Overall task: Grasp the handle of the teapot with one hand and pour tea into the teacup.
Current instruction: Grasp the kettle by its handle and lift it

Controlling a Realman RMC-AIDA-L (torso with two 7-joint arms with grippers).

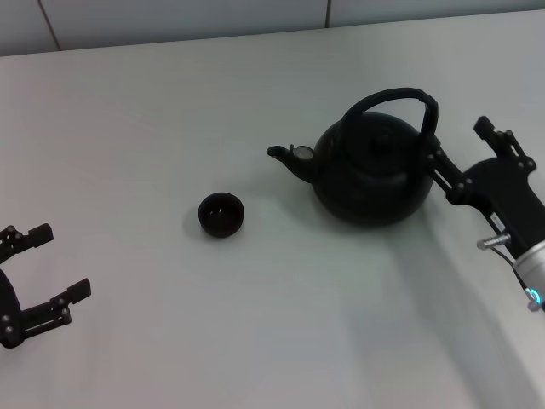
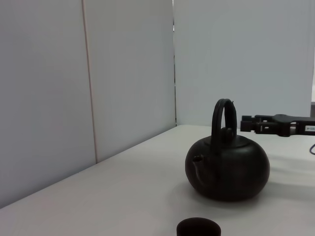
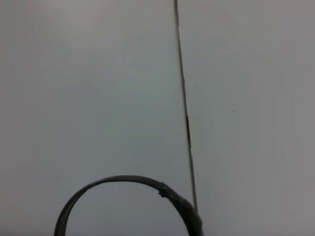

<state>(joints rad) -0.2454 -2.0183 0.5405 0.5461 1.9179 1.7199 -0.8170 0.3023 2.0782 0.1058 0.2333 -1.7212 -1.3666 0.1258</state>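
While the teapot (image 1: 372, 170) sits upright on the white counter (image 1: 255, 324) with its spout aimed toward the teacup (image 1: 221, 214), the right claw (image 1: 458, 156) reaches in from the right edge of the head view, its fingers spread apart just beside the handle (image 1: 400, 100) and the pot's shoulder, gripping nothing. That arched handle stands up over the lid. The small cup rests by itself, well apart from the pot, on its spout side. Down by the counter's near left corner, the left claw (image 1: 58, 262) hangs spread open, idle.
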